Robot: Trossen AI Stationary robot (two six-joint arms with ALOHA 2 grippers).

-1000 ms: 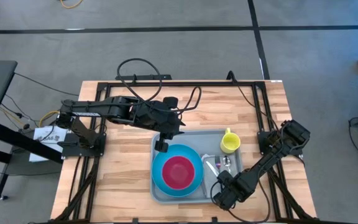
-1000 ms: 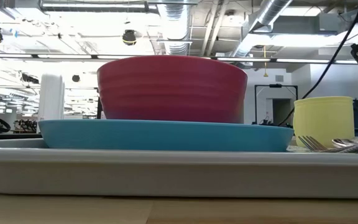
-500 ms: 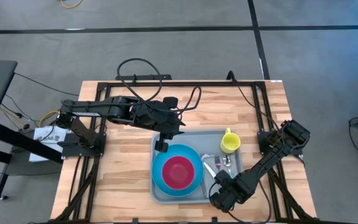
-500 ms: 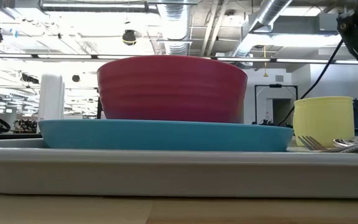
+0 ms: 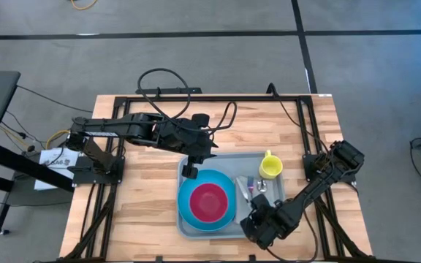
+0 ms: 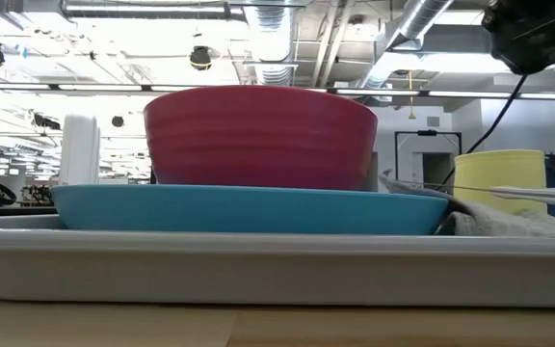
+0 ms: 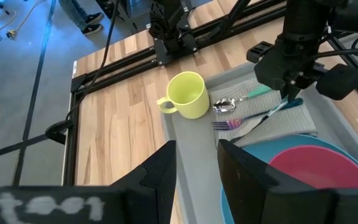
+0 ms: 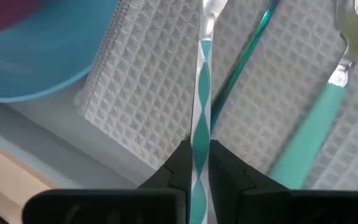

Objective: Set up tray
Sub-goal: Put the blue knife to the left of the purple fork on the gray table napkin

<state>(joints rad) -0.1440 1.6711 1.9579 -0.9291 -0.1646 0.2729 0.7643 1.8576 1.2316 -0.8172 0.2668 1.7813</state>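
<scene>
- While your right gripper [image 8: 194,163] is pinching a striped knife handle over the napkin [image 8: 148,81], the tray [image 5: 188,223] is sitting mid-table.
- Your left gripper [image 5: 189,172] is hovering, fingers apart, at the tray's far corner.

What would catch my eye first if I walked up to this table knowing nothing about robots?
Probably the red bowl sitting on a round blue plate, bright against the grey tray in the middle of the wooden table. Next, the yellow mug at the tray's far right corner. Then the right pincer, pinched on a teal-striped utensil handle above the grey napkin, while the left pincer hangs over the tray's far left corner.
</scene>
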